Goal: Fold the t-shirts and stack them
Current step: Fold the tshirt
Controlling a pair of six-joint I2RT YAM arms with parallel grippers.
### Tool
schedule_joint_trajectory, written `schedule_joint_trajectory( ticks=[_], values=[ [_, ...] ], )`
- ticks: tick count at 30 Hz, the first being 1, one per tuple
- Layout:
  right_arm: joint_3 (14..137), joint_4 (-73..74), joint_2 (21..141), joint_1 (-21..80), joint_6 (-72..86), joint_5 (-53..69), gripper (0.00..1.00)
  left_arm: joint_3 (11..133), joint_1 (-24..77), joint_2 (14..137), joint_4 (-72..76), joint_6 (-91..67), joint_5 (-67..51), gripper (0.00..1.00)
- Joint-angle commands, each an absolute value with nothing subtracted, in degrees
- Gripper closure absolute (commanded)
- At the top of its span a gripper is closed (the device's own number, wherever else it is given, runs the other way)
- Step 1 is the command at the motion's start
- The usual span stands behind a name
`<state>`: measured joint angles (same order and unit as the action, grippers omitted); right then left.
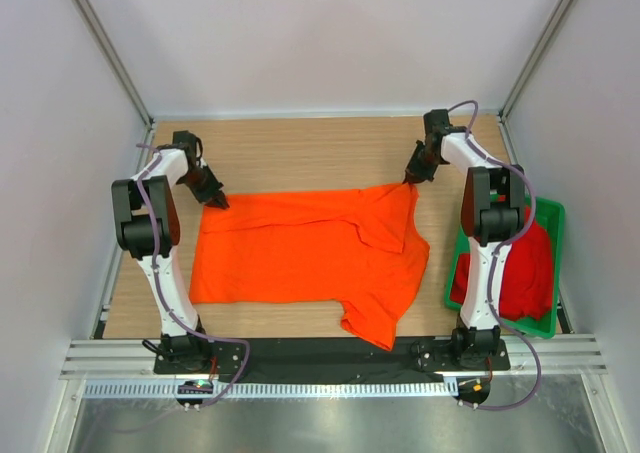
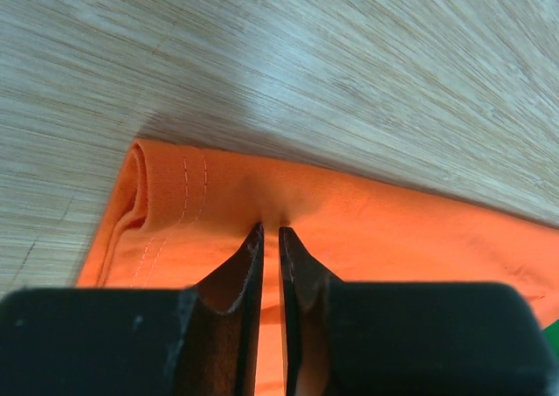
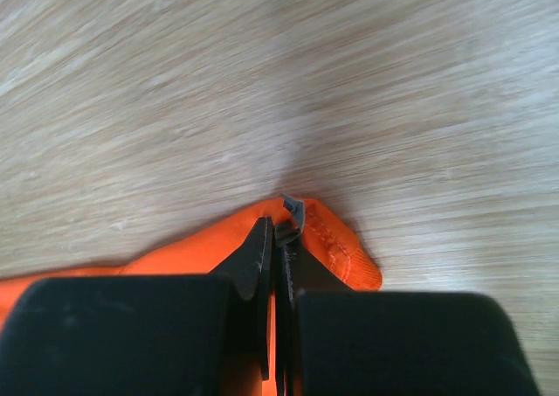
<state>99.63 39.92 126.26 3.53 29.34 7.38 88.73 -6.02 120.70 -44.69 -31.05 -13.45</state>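
The large orange t-shirt (image 1: 300,248) lies spread on the wooden table, one sleeve folded over near its right side. My left gripper (image 1: 217,201) is shut on the shirt's far left hem corner (image 2: 210,195). My right gripper (image 1: 408,179) is shut on the far right corner (image 3: 336,243), where a grey tag sticks out. The deep red t-shirt (image 1: 530,268) lies bunched in the green tray (image 1: 548,213) at the right, partly hidden behind the right arm.
The wooden table (image 1: 320,153) has bare room beyond the shirt's far edge. White walls close in the back and both sides. A metal rail (image 1: 320,358) runs along the near edge by the arm bases.
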Motion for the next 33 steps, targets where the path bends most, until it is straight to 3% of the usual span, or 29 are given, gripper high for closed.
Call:
schedule_joint_trajectory(
  ticks=[1, 12, 16, 21, 26, 33],
  values=[
    [98.0, 37.1, 122.0, 2.37, 31.81, 2.03, 0.99, 88.51, -6.42, 122.17, -45.09, -30.32, -11.16, 0.88],
    [91.93, 34.19, 119.88, 2.2, 33.58, -1.59, 0.99, 89.12, -6.86, 121.91, -44.56, -30.41, -11.07, 0.89],
    [94.48, 35.41, 121.55, 2.2, 31.65, -0.79, 0.98, 90.79, -6.85, 119.19, -45.52, -30.76, -11.43, 0.81],
    [104.11, 43.57, 124.18, 2.28, 28.58, -2.37, 0.84, 92.55, -6.86, 113.66, -47.9, -30.59, -11.34, 0.7],
    [109.42, 51.14, 123.06, 2.29, 25.41, -5.79, 0.7, 86.5, -6.77, 107.77, -47.29, -30.59, -12.65, 0.69],
    [100.66, 51.95, 112.62, 2.72, 23.12, -3.0, 0.66, 74.63, -5.98, 102.83, -42.98, -32.34, -15.99, 0.69]
  ],
)
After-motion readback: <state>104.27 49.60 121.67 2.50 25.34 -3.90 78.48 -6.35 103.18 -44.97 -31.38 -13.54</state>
